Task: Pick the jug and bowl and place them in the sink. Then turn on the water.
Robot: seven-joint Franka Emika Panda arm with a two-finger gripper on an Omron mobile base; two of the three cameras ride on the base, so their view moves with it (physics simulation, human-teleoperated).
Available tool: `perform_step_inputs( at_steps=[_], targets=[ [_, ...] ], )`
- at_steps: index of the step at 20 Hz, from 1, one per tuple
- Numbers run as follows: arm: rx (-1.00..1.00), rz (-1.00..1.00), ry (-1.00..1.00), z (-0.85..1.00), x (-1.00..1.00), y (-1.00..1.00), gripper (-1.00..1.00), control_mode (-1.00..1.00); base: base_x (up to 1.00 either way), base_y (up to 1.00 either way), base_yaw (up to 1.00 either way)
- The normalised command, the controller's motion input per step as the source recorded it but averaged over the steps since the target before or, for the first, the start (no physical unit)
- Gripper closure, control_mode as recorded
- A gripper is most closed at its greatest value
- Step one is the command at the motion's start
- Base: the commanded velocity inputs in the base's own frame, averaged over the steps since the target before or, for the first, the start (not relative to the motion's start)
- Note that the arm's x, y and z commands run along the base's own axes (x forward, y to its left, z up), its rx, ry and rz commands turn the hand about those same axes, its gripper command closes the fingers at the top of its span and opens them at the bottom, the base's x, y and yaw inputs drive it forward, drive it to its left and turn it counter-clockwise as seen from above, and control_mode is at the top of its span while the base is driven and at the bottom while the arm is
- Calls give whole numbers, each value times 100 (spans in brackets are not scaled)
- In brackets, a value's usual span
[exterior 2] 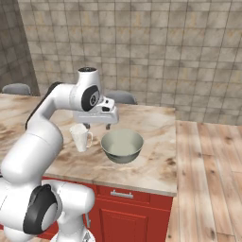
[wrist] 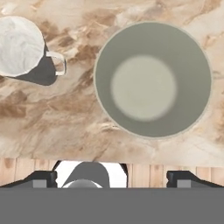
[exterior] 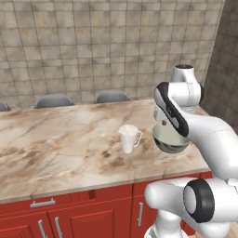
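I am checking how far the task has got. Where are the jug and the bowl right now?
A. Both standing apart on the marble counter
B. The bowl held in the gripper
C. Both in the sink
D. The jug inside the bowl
A: the jug and the bowl stand side by side on the marble counter, not touching, under the open gripper.

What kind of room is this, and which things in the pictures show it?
Most likely a kitchen. A marble-look counter sits on red cabinets, the wall behind is tiled, and a white jug and a bowl stand on the counter.
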Motion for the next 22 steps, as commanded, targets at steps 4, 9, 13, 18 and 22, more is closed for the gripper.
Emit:
perform_step_inputs(
  at_steps=[4,9,13,18,22],
  targets=[
    [0,0,0,-23,4,-2,-100,-100,0,0,0],
    [0,1,0,-22,8,0,-100,-100,0,0,0],
    [0,0,0,-24,19,0,-100,-100,0,0,0],
    [0,0,0,-22,18,0,-100,-100,0,0,0],
    [0,0,0,-20,18,0,-100,-100,0,0,0]
  ],
)
